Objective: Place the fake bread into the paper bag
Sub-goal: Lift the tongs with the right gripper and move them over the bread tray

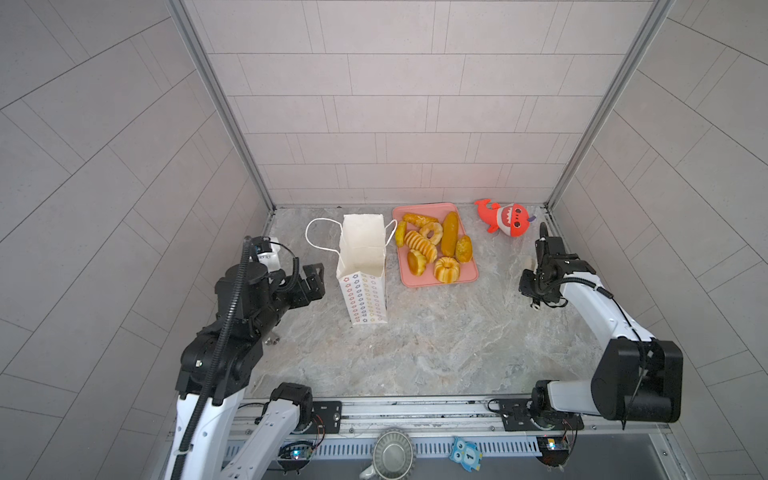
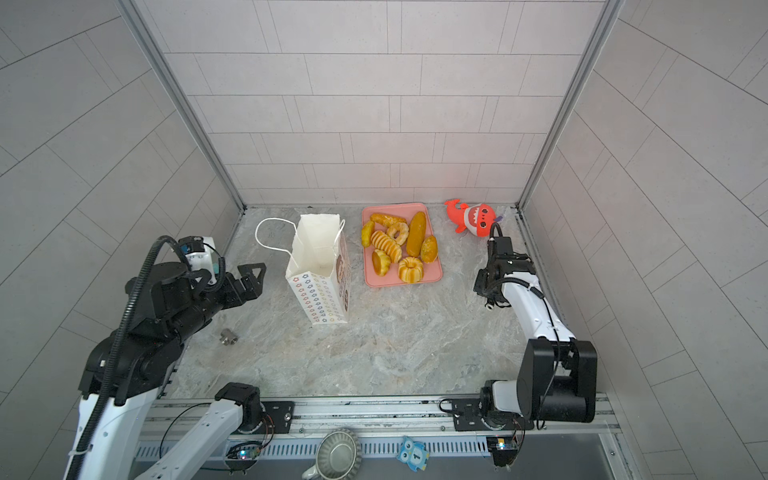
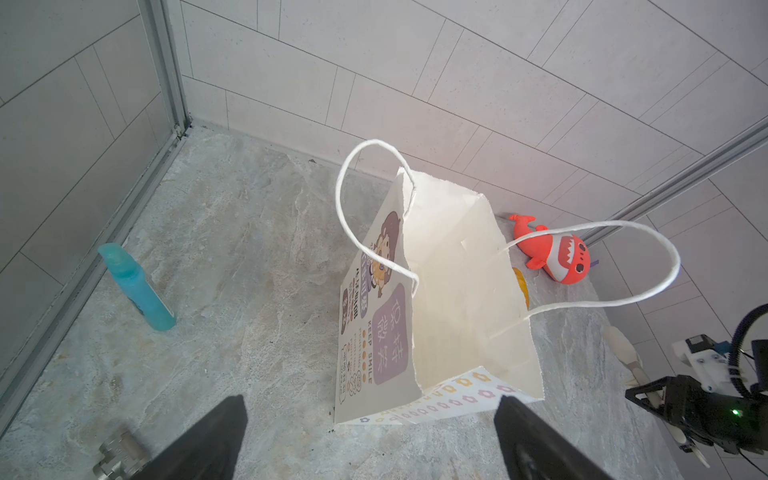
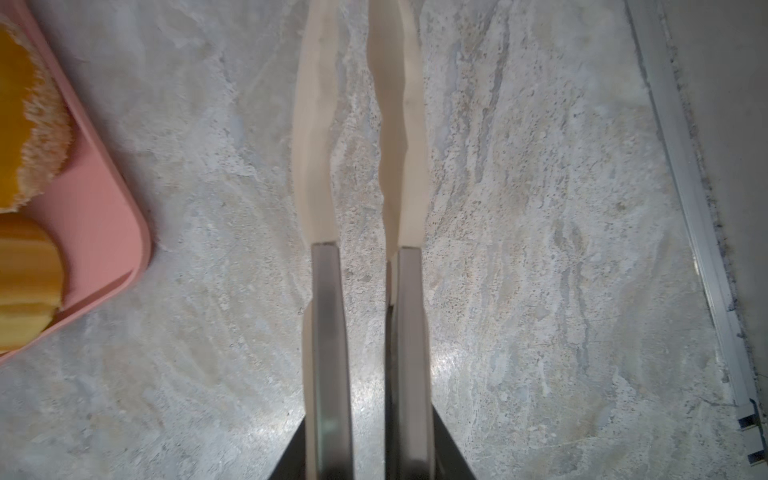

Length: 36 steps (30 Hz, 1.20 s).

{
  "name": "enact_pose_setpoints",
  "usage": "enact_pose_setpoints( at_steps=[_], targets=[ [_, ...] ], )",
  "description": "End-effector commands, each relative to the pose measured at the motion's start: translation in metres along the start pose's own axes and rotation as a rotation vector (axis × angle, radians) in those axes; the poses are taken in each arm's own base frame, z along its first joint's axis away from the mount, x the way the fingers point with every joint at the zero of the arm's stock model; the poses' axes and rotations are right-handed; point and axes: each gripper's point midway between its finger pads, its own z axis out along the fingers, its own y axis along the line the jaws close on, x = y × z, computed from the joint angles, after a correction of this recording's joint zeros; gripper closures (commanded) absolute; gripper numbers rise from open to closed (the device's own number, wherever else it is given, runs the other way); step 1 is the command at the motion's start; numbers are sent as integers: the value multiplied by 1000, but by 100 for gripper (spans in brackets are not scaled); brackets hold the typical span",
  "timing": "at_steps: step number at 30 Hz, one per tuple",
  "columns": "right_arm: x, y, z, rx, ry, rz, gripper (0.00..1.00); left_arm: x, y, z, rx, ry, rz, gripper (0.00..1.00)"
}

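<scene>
The fake bread (image 1: 417, 262), eight glossy golden-yellow and brown toy pastries, lies crowded on a flat pink plastic tray (image 1: 467, 275) at the far middle of the bench (image 1: 436, 340). None of it is in the tall white paper bag (image 1: 365, 299). The bag stands upright just left of the tray with its mouth open, and the left wrist view shows its white inside bare. I judge the task barely begun: every piece is left to lift across and drop in.

The left pincer (image 1: 312, 279) hangs released, jaws spread wide, just left of the bag and apart from it. The right pincer (image 4: 355, 50) sits over bare bench right of the tray. Its dark fingers grip a pair of pale-tipped tongs, whose arms are drawn nearly together with a thin gap between them.

The pastries look smooth and moulded. Among them are a long brown loaf (image 1: 449, 233), a ring doughnut (image 1: 431, 232), a ridged roll (image 1: 420, 245) and a fluted bundt (image 1: 446, 269). The bag is thin creased paper with twisted white cord handles (image 1: 320, 232) flopping outward, small coloured flowers on its narrow side and a cartoon girl print (image 3: 384, 249) on its broad face. It is probably light and easy to tip.

The bench is mottled grey, stone-like. Farther out, a red plush shark (image 1: 509, 218) lies at the far right, a translucent blue bottle (image 3: 137, 286) stands by the left wall, and a small metal fitting (image 2: 227, 336) rests beside the left arm.
</scene>
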Motion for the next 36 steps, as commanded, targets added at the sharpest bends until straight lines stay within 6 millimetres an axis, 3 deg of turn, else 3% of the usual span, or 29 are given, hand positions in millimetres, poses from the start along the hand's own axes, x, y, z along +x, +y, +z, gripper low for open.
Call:
enact_pose_setpoints(
  at_steps=[1, 9, 14, 24, 36],
  targets=[
    [-3, 12, -28, -53, -39, -36, 66, -11, -2, -5, -9, -15, -12, 0],
    [-12, 54, -83, -167, -155, -199, 62, -28, -9, -6, -16, -6, -16, 0],
    [-12, 79, -104, -178, -213, -323, 61, -37, -8, -10, -42, -4, 2, 0],
    [-4, 95, -100, -212, -182, -411, 62, -38, -2, -9, -94, 22, 35, 0],
    [8, 119, -100, -141, -138, -553, 62, -49, 11, 11, -176, 95, 89, 0]
  ],
)
